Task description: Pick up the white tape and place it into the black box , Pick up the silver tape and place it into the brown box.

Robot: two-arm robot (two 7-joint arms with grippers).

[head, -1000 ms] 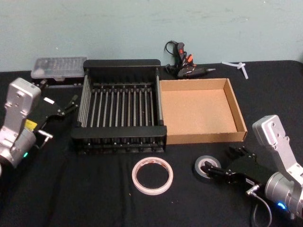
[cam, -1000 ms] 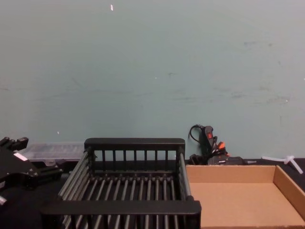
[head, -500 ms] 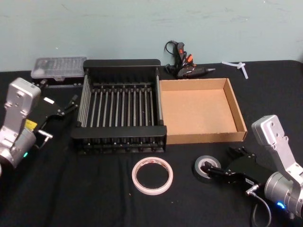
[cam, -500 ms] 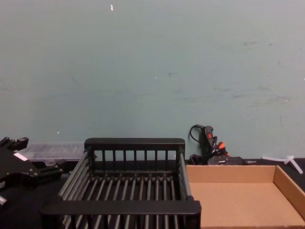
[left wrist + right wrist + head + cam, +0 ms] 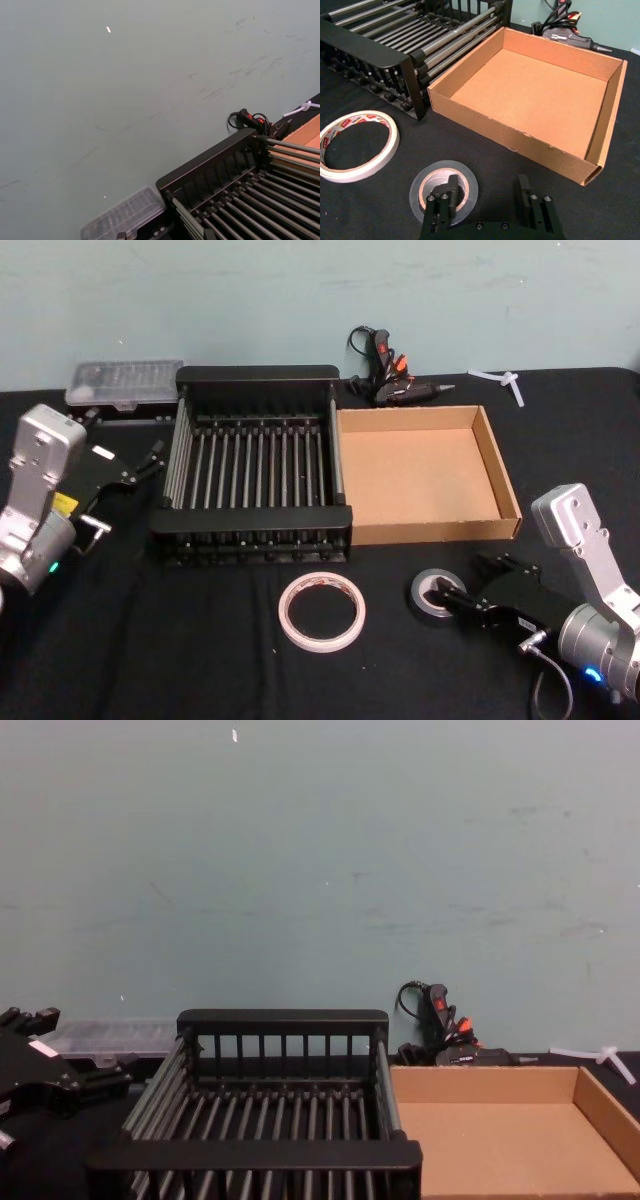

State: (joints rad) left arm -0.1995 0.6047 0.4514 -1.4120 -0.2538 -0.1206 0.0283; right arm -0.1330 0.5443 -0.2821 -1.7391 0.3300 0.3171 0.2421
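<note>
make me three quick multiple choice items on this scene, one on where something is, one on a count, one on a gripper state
1. Where does the wide white tape ring lie?
A. in the black slatted crate
B. on the black table in front of that crate
C. in the shallow tan cardboard box

2. How many tape rolls lie on the table?
A. one
B. two
C. three

3. The right gripper is
A. open, one finger inside the small grey-silver tape roll
B. shut on the white ring
C. inside the cardboard box

Answers: B, the ring lies flat before the crate; B, white ring plus grey roll; A, the fingers stand apart astride the roll's wall.

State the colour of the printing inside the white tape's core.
Red-orange, on the white tape; clearest in the right wrist view.
</note>
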